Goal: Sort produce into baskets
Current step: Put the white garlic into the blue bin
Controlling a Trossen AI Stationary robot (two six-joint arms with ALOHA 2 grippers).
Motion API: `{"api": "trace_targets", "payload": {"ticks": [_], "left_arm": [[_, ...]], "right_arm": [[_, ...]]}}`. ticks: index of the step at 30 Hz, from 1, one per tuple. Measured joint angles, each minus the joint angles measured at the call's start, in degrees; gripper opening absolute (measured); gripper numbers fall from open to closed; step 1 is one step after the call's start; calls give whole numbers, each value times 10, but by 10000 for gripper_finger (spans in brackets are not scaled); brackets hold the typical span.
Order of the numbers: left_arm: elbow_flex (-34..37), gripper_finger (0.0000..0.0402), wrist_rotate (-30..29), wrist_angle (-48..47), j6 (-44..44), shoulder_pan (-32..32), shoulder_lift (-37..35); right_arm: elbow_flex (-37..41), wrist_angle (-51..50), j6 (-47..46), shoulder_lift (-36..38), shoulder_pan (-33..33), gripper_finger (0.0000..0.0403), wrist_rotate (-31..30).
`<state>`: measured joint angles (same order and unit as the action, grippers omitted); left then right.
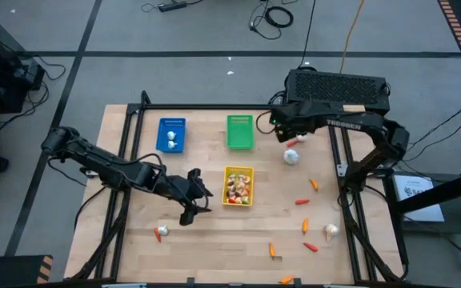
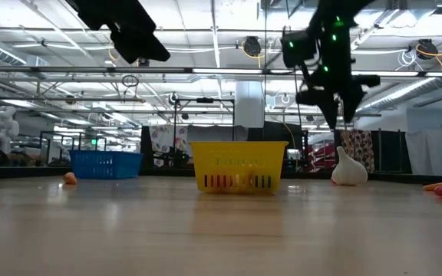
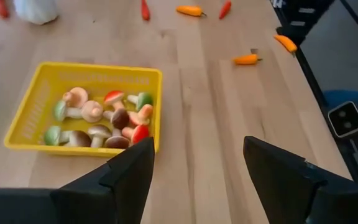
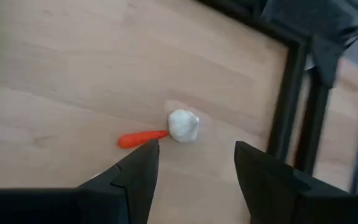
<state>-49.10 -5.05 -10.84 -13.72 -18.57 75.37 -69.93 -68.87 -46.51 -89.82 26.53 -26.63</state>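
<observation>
Dark and empty, the left gripper [image 3: 194,168] hangs with its fingers spread wide above bare wood, just beside the small yellow rectangular plastic basket [image 3: 28,112] that holds a heap of little toy mushrooms [image 3: 101,118] with red, green, brown and pale caps. The right gripper [image 4: 194,165] stands half open with nothing between its fingers, near the far right corner of the light wooden table [image 1: 214,232], over a small white round bulb [image 4: 183,124] that touches an orange-red carrot-like piece [image 4: 140,138]. Beyond the yellow basket, the blue basket [image 1: 171,134] holds white bulbs, and the green basket [image 1: 240,131] sits beside it. More orange pieces [image 1: 310,247] and another white bulb [image 1: 162,232] lie scattered across the near half of the table
</observation>
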Motion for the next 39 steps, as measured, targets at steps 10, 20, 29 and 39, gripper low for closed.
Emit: {"api": "trace_targets", "payload": {"ticks": [10,20,29,39], "left_arm": [[0,254,-14,0,37,-7,0],[0,254,-14,-2,37,-7,0],[0,254,-15,-1,36,-7,0],[0,254,-32,-1,37,-7,0]], "right_arm": [[140,177,38,4,79,179,62],[225,284,51,4,111,151,74],[230,323,61,4,114,133,72],[230,333,67,4,114,65,68]]}}
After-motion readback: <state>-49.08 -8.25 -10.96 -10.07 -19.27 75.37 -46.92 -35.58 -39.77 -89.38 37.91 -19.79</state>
